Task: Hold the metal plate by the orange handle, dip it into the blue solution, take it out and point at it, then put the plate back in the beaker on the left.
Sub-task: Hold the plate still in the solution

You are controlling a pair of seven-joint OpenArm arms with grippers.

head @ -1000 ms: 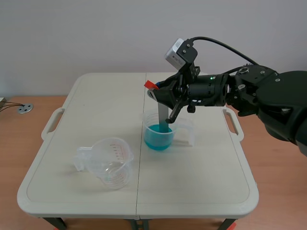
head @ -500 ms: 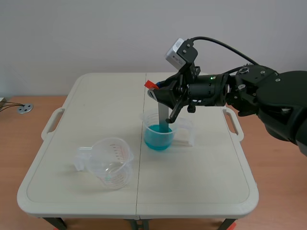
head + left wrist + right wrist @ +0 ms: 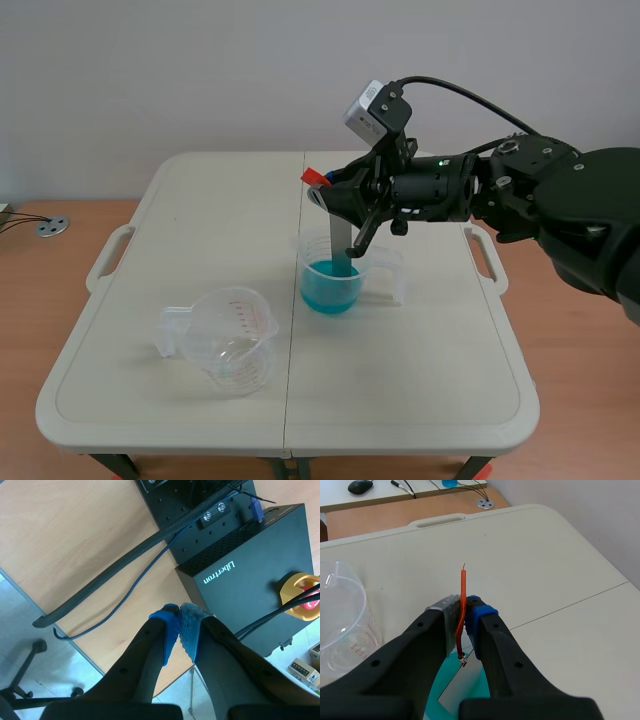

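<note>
My right gripper (image 3: pixel 325 186) comes in from the right and is shut on the orange handle (image 3: pixel 318 177) of the metal plate (image 3: pixel 341 243). The plate hangs straight down, its lower end in the blue solution (image 3: pixel 331 283) inside the clear beaker (image 3: pixel 333 272) at mid-table. In the right wrist view the thin orange handle (image 3: pixel 463 605) is pinched between my right gripper's (image 3: pixel 464 620) pads, with blue liquid (image 3: pixel 450 680) below. An empty clear beaker (image 3: pixel 234 340) with red markings stands at the front left. My left gripper (image 3: pixel 179 626) is shut on nothing, away from the table.
The white folding table (image 3: pixel 200 220) has carry handles on both sides and a seam down its middle. The left wrist view faces a wooden desk (image 3: pixel 70 545), a black box (image 3: pixel 245 575) with cables and a yellow-and-red button (image 3: pixel 302 590).
</note>
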